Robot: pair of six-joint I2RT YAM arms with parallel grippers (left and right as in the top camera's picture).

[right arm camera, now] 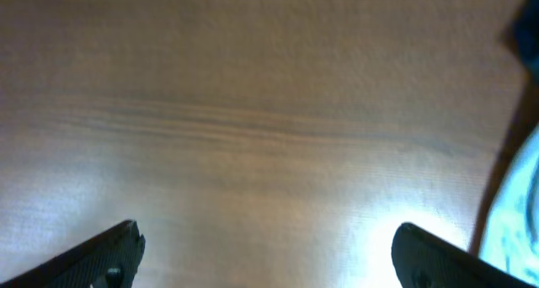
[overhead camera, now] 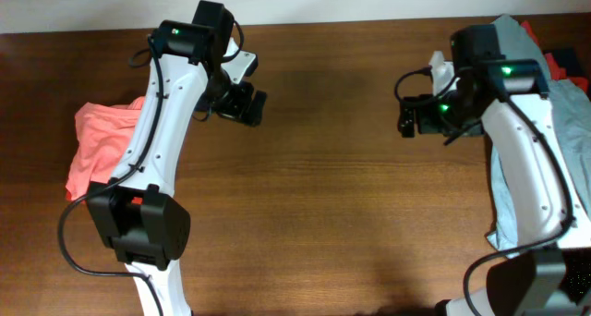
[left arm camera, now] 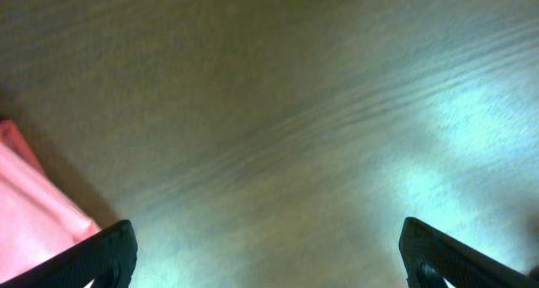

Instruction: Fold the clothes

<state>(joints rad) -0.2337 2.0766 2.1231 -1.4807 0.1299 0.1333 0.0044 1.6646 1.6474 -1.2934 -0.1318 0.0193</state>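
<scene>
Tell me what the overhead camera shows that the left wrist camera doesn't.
Only overhead: the right gripper, a grey-blue shirt and a red-orange one at the right edge. Only left wrist: a close look at the left gripper, open and empty. Both: the pink shirt and the wooden table.

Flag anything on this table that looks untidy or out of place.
The salmon-pink cotton T-shirt lies folded at the left edge of the wooden table. The grey-blue T-shirt sprawls crumpled along the right edge, with red-orange cloth beside it at the far corner. Neither of those two looks neatly folded. Nothing seems spilled or damaged.
</scene>
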